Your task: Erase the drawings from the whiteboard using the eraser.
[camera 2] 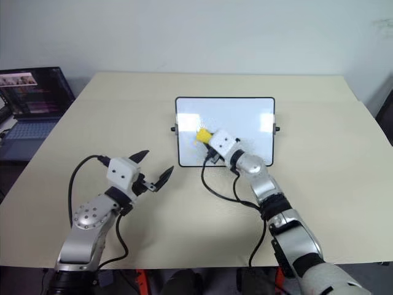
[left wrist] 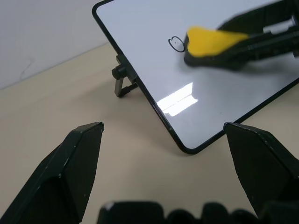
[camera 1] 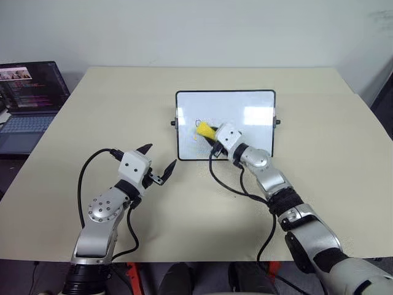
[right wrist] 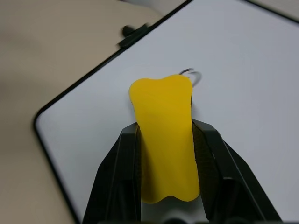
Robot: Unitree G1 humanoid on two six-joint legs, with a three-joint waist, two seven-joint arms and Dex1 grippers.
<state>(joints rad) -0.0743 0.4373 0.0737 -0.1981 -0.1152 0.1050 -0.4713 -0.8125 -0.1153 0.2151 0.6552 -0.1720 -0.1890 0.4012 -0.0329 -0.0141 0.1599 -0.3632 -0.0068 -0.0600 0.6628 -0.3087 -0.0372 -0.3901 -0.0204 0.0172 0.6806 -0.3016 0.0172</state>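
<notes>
Beige table; eraser clamped between right gripper jaws, over whiteboard.

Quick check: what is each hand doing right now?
Left hand: open, holding nothing.
Right hand: closed on the eraser, over the whiteboard.

beige table against a plain white wall, open laptop with lit screen off the table's far left corner, even overhead light
</notes>
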